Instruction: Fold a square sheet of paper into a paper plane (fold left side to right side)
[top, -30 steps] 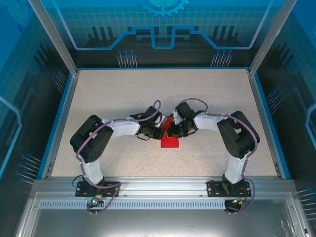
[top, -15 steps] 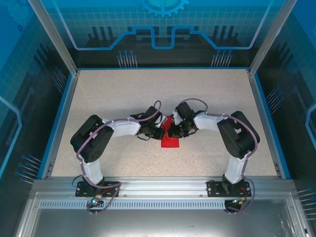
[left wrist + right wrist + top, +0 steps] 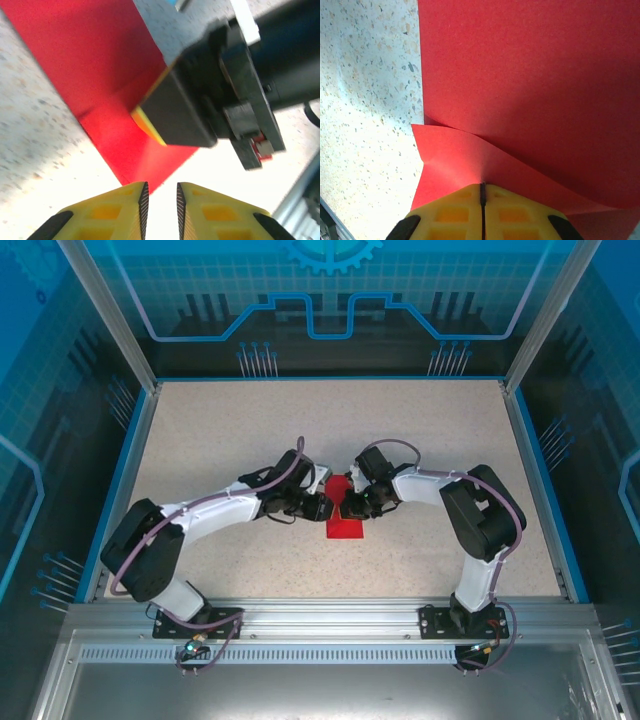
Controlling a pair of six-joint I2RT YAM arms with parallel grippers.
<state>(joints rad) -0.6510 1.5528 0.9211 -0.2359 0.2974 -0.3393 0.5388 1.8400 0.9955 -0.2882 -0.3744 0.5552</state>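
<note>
Of the two grippers, the right gripper (image 3: pixel 482 186) is closed tight on a lifted flap of the one red sheet (image 3: pixel 545 75). The left gripper (image 3: pixel 160 192) stands narrowly parted, holding nothing, just off a corner of the sheet. The sheet lies mid-frame in the top view between both grippers, on a speckled beige desk (image 3: pixel 200 430) edged in blue, enclosed by blue patterned walls (image 3: pixel 330 300) and metal posts (image 3: pixel 105 315).

Top view evenly lit, sharp. Left wrist view blurred, lower right blown white. Right wrist: paper (image 3: pixel 535 115) shadowed.
</note>
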